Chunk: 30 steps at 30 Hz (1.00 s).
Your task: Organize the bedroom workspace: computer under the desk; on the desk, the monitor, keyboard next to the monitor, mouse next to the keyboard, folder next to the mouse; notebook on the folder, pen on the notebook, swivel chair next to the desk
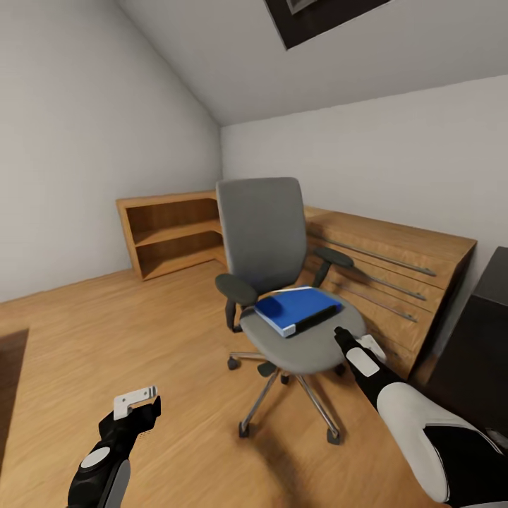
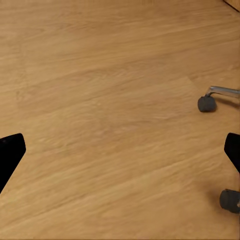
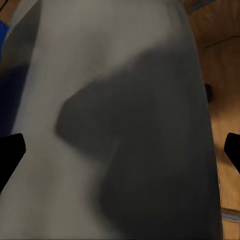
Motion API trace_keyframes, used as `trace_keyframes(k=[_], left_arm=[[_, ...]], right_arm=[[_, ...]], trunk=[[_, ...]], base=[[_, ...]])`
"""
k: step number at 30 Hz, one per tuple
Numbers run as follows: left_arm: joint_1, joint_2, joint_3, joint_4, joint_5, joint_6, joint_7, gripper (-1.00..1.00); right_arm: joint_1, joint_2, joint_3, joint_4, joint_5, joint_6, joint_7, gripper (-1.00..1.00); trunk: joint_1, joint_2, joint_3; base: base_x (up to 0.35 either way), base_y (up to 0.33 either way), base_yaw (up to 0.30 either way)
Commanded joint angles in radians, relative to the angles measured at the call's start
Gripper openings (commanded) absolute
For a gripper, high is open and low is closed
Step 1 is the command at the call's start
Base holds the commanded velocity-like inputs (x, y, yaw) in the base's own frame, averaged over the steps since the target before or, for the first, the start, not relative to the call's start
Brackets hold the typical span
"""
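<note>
While the left gripper (image 1: 137, 402) is held low over the bare wooden floor (image 1: 106, 331) with its jaws spread apart, the bright blue flat folder (image 1: 296, 309) is seen lying on the grey upholstered swivel chair (image 1: 264, 233); the right gripper (image 1: 353, 342), jaws open, is poised over the seat's edge.

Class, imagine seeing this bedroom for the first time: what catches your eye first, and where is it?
The bright blue folder stands out, lying flat on the seat of the grey swivel chair in mid-room. The right gripper hovers at the seat's edge beside it, and a wooden chest with bar handles lines the wall behind.
</note>
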Motion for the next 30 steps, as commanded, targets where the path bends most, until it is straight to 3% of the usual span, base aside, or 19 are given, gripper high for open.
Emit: trace_keyframes(k=[1, 19, 25, 30], left_arm=[[-0.001, 0.000, 0.000, -0.001, 0.010, 0.004, 0.006, 1.00], [-0.001, 0.000, 0.000, -0.001, 0.010, 0.005, 0.006, 1.00], [-0.001, 0.000, 0.000, -0.001, 0.011, 0.008, 0.006, 1.00], [-0.001, 0.000, 0.000, -0.001, 0.012, 0.008, 0.006, 1.00]], right_arm=[[0.000, 0.000, 0.001, -0.001, -0.007, -0.002, 0.000, 1.00], [0.000, 0.000, 0.001, 0.000, -0.007, -0.002, 0.001, 1.00], [-0.001, 0.000, 0.001, 0.000, -0.006, -0.002, 0.001, 1.00], [-0.001, 0.000, 0.001, 0.000, -0.006, -0.002, 0.001, 1.00]], trunk=[[0.000, 0.000, -0.001], [0.000, 0.000, -0.001], [0.000, 0.000, -0.001], [0.000, 0.000, -0.001]], base=[[0.315, 0.000, 0.001], [0.305, 0.009, 0.000], [0.032, 0.004, 0.000], [-0.220, 0.000, 0.000]])
